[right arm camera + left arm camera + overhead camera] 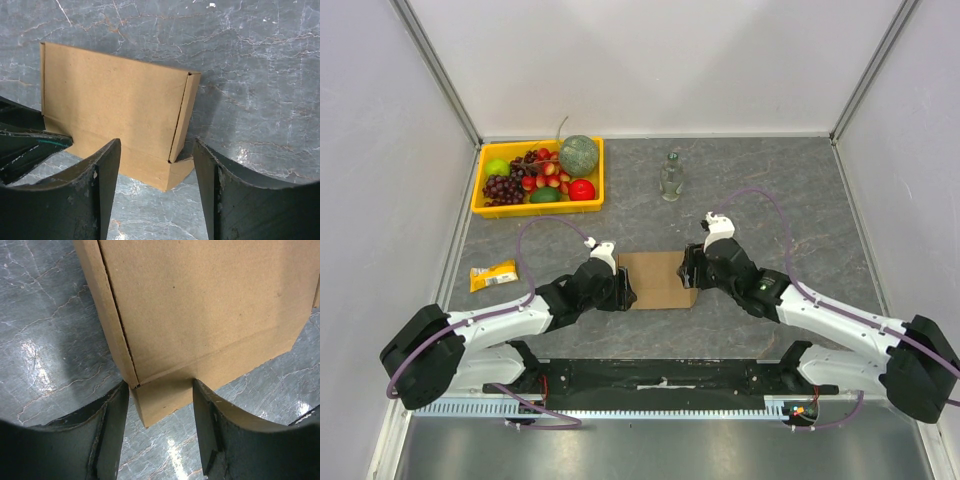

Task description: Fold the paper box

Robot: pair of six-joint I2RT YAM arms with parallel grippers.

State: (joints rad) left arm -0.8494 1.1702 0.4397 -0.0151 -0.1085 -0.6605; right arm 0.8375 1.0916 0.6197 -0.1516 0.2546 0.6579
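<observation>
**Item:** box (655, 283), brown corrugated card, one piece. Only partly folded into a flat mailer shape, with the lid down but the near flap and its small corner tab still sticking out.

**Location:** middle of the counter (770, 200), lying flat between the two arms. It is well apart from the fruit tray (538, 208), bottle (670, 177) and snack packet (493, 275).

**Left end effector (160, 405):** at the box's left end. Its fingers are partly spread and bracket a short end section of card, touching it on both sides, which reads as a pinch.

**Right end effector (156, 150):** at the box's right end. Its fingers are spread wide astride the near corner, and no clamp shows.

**Handling (judged):**
- Light, so a one-sided push would probably slide it on the smooth stone-pattern counter.
- Stiff across the panels and weak along the score lines.
- The hollow body will dent under a hard squeeze.
- The matte surface should give a fair grip.

**Where to hold (judged):**
- Take it by the short end walls or corners, where the card is doubled, not mid-panel.
- Steady one end while the other works.
- Press flaps near their creases.
</observation>
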